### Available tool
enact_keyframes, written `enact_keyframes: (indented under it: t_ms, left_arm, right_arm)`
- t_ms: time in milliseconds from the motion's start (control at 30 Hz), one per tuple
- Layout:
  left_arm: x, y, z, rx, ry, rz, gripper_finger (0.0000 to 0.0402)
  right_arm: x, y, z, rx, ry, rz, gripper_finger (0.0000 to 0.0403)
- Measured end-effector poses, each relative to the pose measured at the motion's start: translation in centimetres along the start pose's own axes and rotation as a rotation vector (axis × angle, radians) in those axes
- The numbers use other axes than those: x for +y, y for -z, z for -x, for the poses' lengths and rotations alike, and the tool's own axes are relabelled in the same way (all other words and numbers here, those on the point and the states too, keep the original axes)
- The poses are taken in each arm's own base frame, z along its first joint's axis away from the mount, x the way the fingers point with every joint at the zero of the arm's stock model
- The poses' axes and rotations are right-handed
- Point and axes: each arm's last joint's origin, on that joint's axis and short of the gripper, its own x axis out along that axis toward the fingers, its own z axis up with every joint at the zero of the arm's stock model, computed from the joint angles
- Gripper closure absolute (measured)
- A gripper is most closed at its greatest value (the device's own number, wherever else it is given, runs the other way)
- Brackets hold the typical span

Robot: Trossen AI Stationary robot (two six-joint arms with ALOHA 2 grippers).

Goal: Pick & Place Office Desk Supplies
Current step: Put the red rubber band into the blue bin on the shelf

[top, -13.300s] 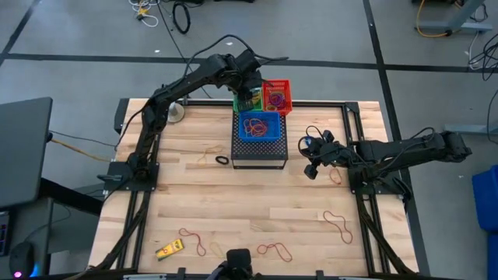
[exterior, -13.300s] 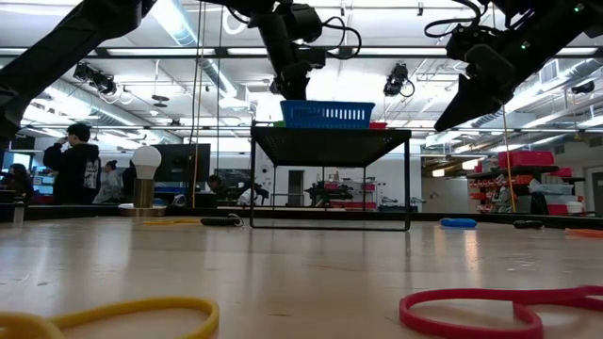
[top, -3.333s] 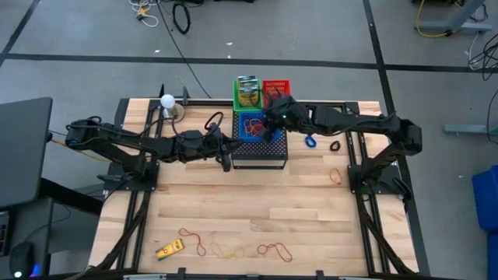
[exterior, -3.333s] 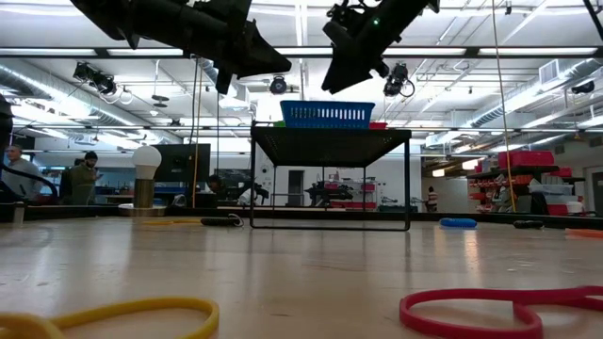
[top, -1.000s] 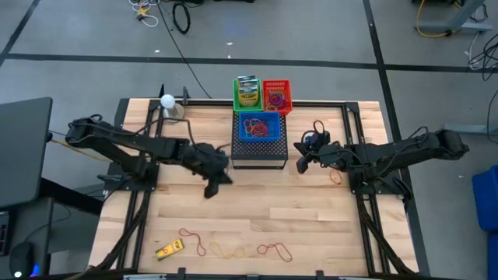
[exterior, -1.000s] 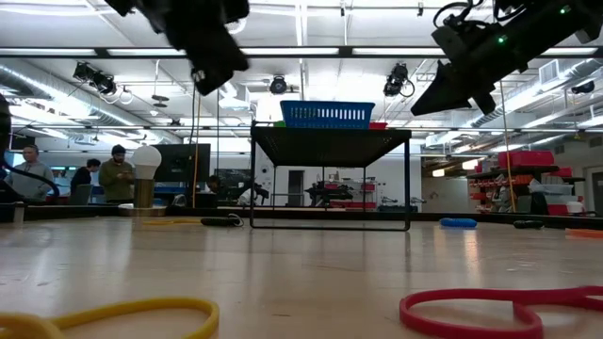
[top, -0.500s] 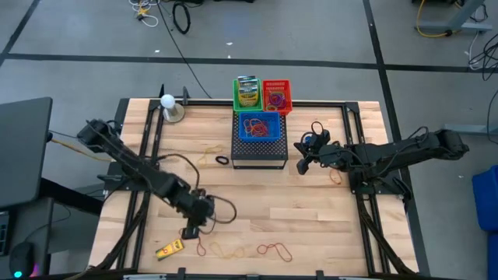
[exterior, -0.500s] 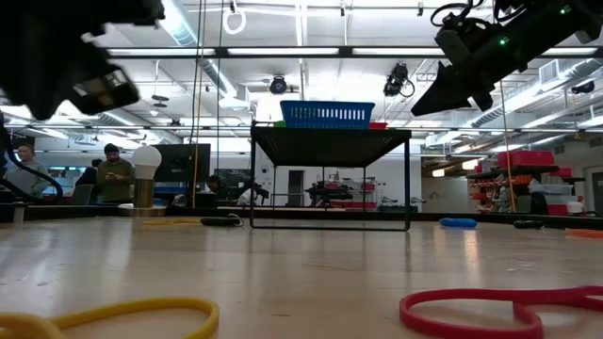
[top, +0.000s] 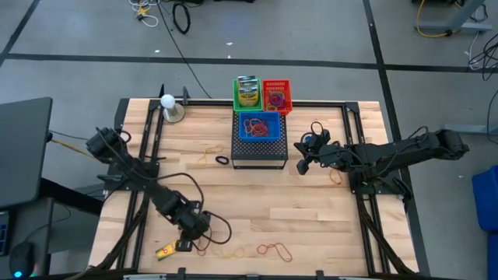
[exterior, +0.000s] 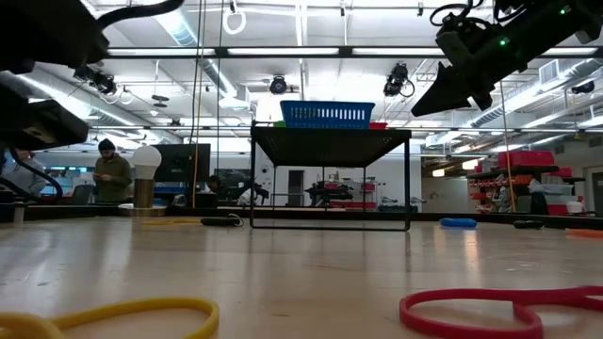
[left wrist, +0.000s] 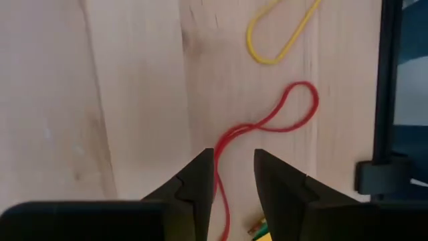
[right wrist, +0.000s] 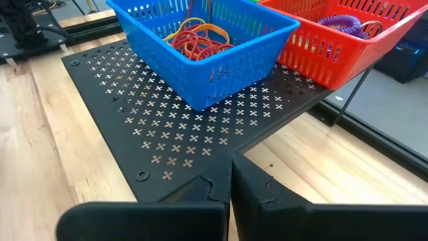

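The middle of the wooden table (top: 311, 210) lies bare, open to a pass from either side. At the back, the black mesh stand (top: 259, 152) carrying the blue basket (top: 258, 125) blocks the way. Near the front edge, red rubber bands (top: 274, 250) and a yellow one (top: 228, 251) lie flat.

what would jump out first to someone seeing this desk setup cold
Probably the bright baskets on the black mesh stand at the table's far middle: a blue basket of rubber bands in front, green and red ones behind. Next, the left gripper, down at the near-left edge, fingers apart astride a red rubber band. The right gripper waits shut beside the stand.
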Motion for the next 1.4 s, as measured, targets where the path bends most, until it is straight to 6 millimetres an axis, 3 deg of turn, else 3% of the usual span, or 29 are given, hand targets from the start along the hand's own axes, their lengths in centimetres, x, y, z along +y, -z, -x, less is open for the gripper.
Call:
enact_keyframes:
  t_ms: [400, 733, 867, 1100, 1400]
  left_arm:
    - [-0.3, 0.7, -2.3, 0.036, -0.076, -0.038, 0.0291]
    - [-0.4, 0.9, -2.5, 0.030, -0.095, -0.026, 0.0387]
    - [-0.7, 0.6, -2.1, 0.012, -0.083, -0.023, 0.0396]
    - [-1.4, -1.3, 1.7, -0.098, -0.104, -0.044, 0.0398]
    - [0.7, -5.2, 11.3, -0.452, -0.238, 0.096, 0.0399]
  right_arm:
    - [0.0, 0.0, 0.0, 0.000, 0.000, 0.000, 0.0396]
    - [0.0, 0.0, 0.0, -0.001, 0.003, 0.000, 0.0396]
    - [0.0, 0.0, 0.0, -0.002, 0.005, 0.000, 0.0396]
    - [0.0, 0.0, 0.0, -0.001, 0.007, 0.000, 0.0396]
    - [0.0, 0.0, 0.0, -0.002, 0.007, 0.000, 0.0396]
